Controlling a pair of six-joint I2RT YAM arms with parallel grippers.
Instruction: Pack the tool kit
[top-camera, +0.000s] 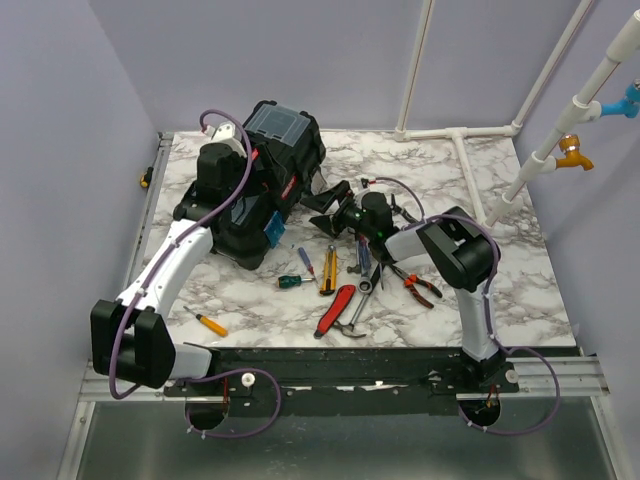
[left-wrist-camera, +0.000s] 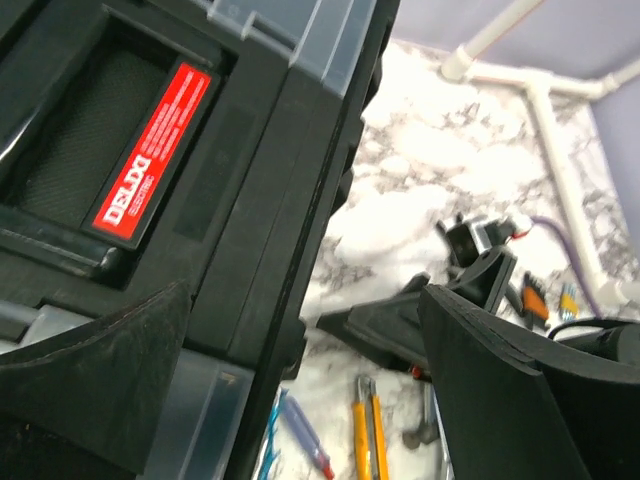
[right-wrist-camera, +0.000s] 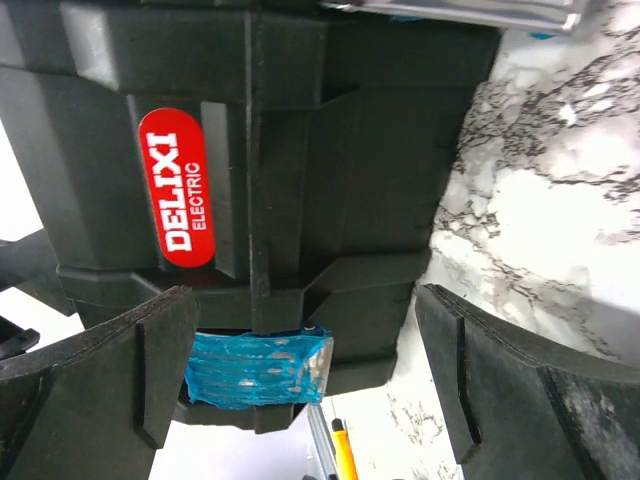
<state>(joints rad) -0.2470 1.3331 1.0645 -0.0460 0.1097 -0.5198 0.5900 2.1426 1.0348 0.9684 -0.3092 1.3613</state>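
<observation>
Marble desk (top-camera: 500, 260) looking slick: my open left end effector (left-wrist-camera: 305, 300) and right end effector (right-wrist-camera: 305, 310) are risking skidding the toolbox (top-camera: 262, 170) ahead.

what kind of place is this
Probably a robot lab test cell, not a real workshop: plain lilac walls box in a marble-patterned tabletop, with a white plastic pipe frame at the back.

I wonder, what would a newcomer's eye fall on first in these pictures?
A big black toolbox sits at the back left of the marble table. Loose hand tools lie scattered in front of it, a red-handled tool among them. The right wrist view shows its red DELIXI label.
</observation>
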